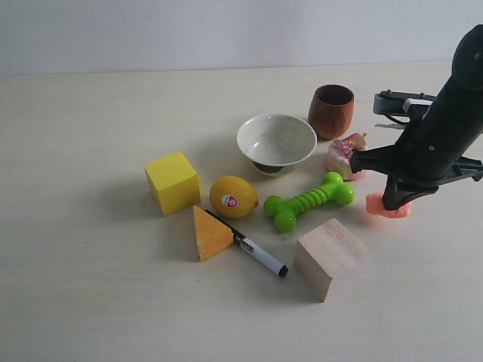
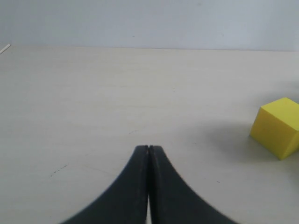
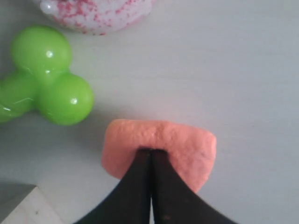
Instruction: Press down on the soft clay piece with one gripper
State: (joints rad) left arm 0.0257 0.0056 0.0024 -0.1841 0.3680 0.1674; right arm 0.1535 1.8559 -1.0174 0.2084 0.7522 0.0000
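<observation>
Clay piece (image 3: pixel 182 142) lies flat on tabletop (image 3: pixel 243 70) directly under right tool (image 3: pixel 150 151), green bone toy (image 3: pixel 51 88) just beside. Tool is fully closed, gripping nothing, so joined tips work as one blunt punch, apparently touching the clay top. Idle left tool (image 2: pixel 148 148) is likewise closed and empty.

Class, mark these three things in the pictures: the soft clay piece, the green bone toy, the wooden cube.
soft clay piece (image 3: pixel 163 134): right wrist view, bare top surface
green bone toy (image 1: pixel 308 200): exterior view, ribbed shaft
wooden cube (image 1: pixel 336 241): exterior view, top face
</observation>
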